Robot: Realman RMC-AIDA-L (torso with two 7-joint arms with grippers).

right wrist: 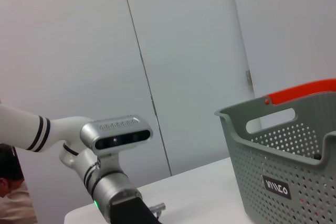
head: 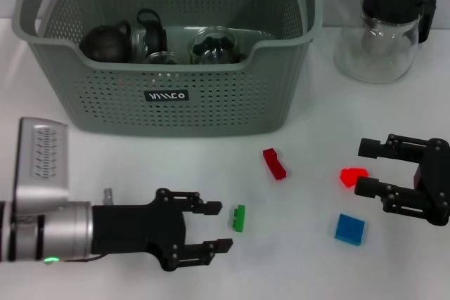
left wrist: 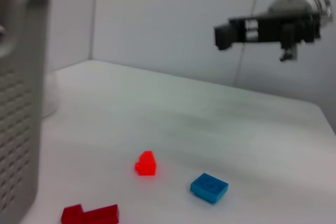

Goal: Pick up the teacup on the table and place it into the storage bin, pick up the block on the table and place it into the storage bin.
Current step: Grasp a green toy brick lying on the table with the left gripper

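The storage bin (head: pixel 169 96) stands at the back left with dark and glass vessels inside; I see no teacup on the table. Several blocks lie in front of the bin: green (head: pixel 240 218), dark red (head: pixel 274 164), bright red (head: pixel 353 176) and blue (head: pixel 349 229). My left gripper (head: pixel 222 227) is open and low, its fingertips just short of the green block. My right gripper (head: pixel 361 168) is open, with the bright red block showing between its fingertips in the head view. In the left wrist view the right gripper (left wrist: pixel 223 35) hovers well above the table and the bright red block (left wrist: pixel 146 163).
A glass jug (head: pixel 383 33) with a black lid stands at the back right. The bin's wall (left wrist: pixel 21 103) is close beside my left wrist. The right wrist view shows the left arm (right wrist: pixel 115 182) and the bin (right wrist: pixel 283 166).
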